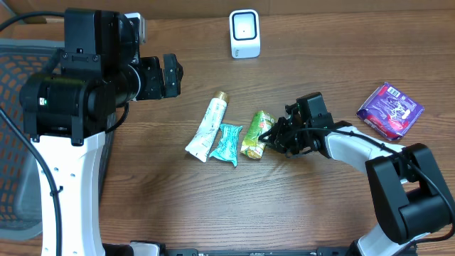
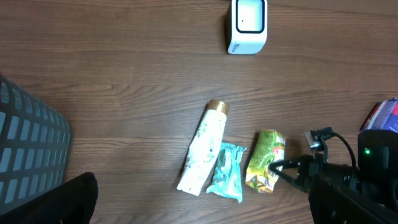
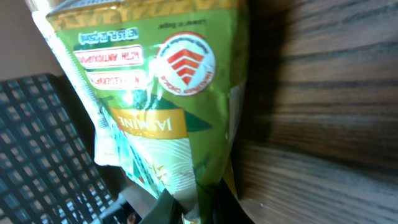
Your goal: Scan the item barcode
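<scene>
Fingers (image 2: 287,168) of right gripper (image 1: 268,137) pinch green packet (image 1: 255,132) beside teal sachet (image 1: 227,144).

counter (image 1: 156,206) | scanner (image 1: 244,33) at far edge | middle row, left to right: tube (image 1: 207,128), sachet (image 1: 228,144) just beside it, pouch (image 1: 257,133) | packet (image 1: 389,108) far right, well apart | basket (image 1: 14,71) at left edge

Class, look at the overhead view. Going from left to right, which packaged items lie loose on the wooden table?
white tube with gold cap → teal packet → green jasmine packet → purple packet
</scene>
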Robot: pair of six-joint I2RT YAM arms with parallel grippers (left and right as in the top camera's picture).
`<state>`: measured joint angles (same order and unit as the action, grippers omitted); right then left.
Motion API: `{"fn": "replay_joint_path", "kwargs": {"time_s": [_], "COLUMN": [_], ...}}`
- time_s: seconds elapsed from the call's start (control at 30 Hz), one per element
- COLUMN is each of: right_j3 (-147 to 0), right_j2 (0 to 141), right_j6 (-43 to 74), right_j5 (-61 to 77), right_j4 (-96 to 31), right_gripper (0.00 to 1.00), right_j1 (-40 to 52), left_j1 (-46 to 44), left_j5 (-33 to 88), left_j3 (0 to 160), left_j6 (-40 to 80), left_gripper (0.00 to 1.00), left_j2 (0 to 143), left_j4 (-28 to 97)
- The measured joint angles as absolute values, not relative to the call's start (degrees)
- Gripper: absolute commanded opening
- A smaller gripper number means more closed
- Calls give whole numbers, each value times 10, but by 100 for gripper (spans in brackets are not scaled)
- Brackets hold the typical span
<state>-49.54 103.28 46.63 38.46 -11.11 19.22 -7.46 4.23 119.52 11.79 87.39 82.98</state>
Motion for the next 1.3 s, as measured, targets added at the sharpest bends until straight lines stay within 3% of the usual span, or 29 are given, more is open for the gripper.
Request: {"fn": "replay_joint_path", "kwargs": {"time_s": [0.23,0.43,0.63,0.9,1.0,1.13,1.3], "right_j3": [-585,-724,-747,-755,-756,-756,-756], "right_j2": [1010,996,1003,1109,1109,1113,1116], "right_j6": [378,325,292,257,254,251,230], "right_j5": [299,19,-196,-301,-302,-283,-260], "right_j4": [-347,-608,-638,-623,-614,-588,-580], "right_gripper": [4,4,4,4,18,27,49], "right_j1": [197,247,332,377,385,402,437], "left_j1": [-75,-75,-75,-75,-75,-75,-75], "left_j5": [42,42,42,42,42,42,42], "left_j3": [1195,1195,1195,1195,1195,1195,1195], "left_j6": [118,118,118,118,118,118,118], "left_gripper": [99,100,100,100,100,100,100], "left_j2": [874,874,874,874,874,874,874], "left_j4": [830,830,830,830,830,830,830]}}
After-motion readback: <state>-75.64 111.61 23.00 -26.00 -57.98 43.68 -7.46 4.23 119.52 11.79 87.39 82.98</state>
